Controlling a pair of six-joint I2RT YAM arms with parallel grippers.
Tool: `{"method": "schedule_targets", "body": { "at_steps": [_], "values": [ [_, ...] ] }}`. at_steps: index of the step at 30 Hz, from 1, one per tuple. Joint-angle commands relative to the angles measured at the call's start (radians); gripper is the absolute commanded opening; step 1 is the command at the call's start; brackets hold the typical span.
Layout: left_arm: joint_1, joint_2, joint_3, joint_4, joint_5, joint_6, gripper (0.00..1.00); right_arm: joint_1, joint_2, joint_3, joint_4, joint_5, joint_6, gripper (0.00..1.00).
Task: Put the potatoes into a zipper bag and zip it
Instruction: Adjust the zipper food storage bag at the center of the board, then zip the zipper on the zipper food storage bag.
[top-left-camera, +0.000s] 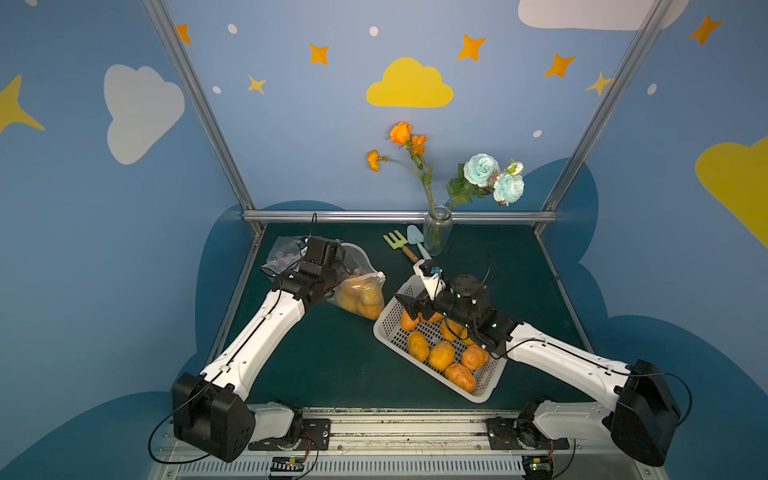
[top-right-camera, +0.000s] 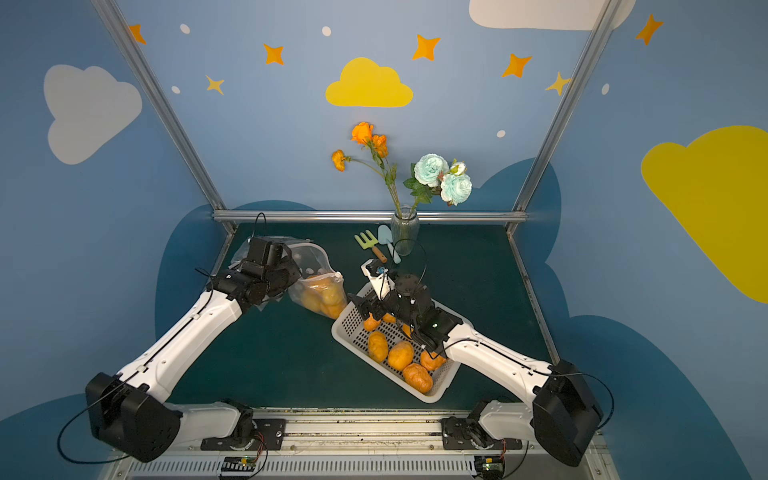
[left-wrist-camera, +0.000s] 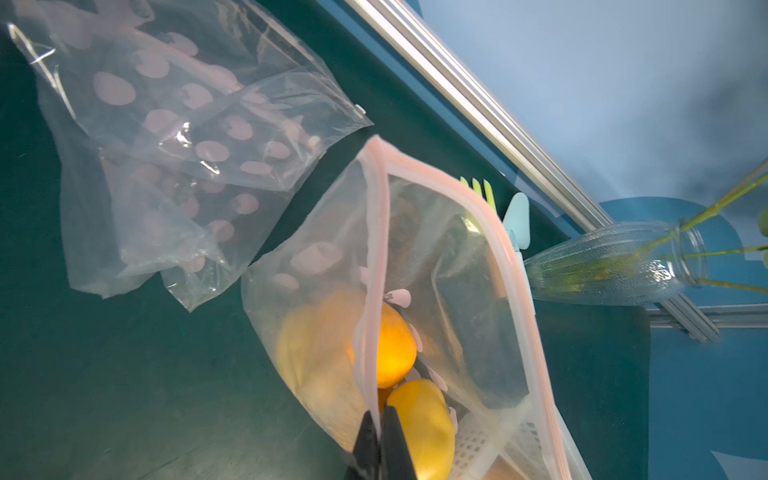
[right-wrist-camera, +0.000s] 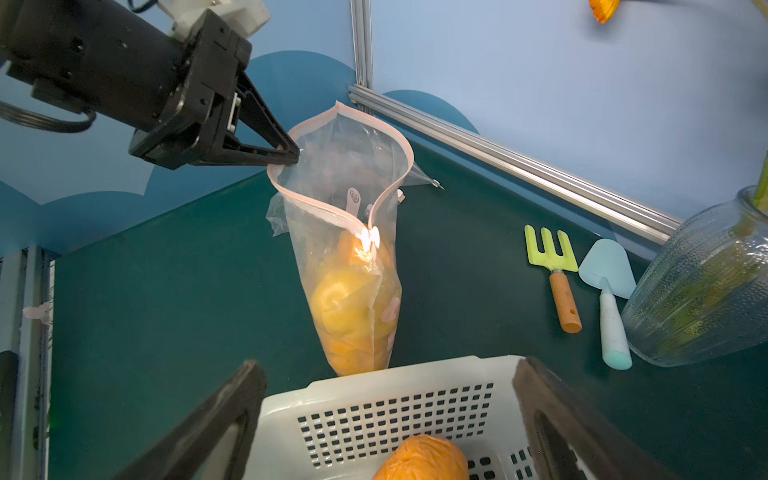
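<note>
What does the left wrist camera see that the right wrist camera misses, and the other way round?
Only left wrist: the spotted face of a second, empty bag on the table. Only right wrist: the potato bag's zipper slider and the open right hand over the basket. Both: the zipper bag holding potatoes, its rim pinched by the shut left hand, plus fork, trowel and vase.

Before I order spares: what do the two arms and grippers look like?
The left arm and right arm have white shells, black joints and thin black cables. The left gripper and right gripper are black with tapered triangular fingers.
</note>
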Motion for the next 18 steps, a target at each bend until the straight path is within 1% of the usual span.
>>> {"method": "schedule_targets", "body": {
  "at_steps": [1,7,10,13,15,16,18],
  "values": [
    [0.019,-0.004,0.046,-0.056,-0.032,-0.047,0.03,0.014,0.018,-0.033,0.108,-0.015,-0.012,0.96],
    [0.037,0.044,0.053,-0.051,-0.005,-0.086,0.03,0.042,0.081,-0.071,0.232,-0.098,-0.035,0.95],
    [0.06,0.078,0.056,-0.023,0.052,-0.098,0.03,0.062,0.142,-0.076,0.284,-0.119,-0.04,0.95],
    [0.063,0.111,0.08,-0.015,0.086,-0.09,0.03,0.077,0.232,-0.038,0.3,-0.088,-0.059,0.95],
    [0.064,0.124,0.092,-0.024,0.096,-0.089,0.03,0.075,0.295,-0.009,0.323,-0.005,-0.014,0.94],
    [0.063,0.125,0.092,-0.025,0.099,-0.089,0.03,0.06,0.323,-0.002,0.346,0.01,0.0,0.94],
    [0.063,0.116,0.081,-0.022,0.093,-0.09,0.03,0.036,0.354,-0.006,0.404,-0.025,0.017,0.92]
  ]
}}
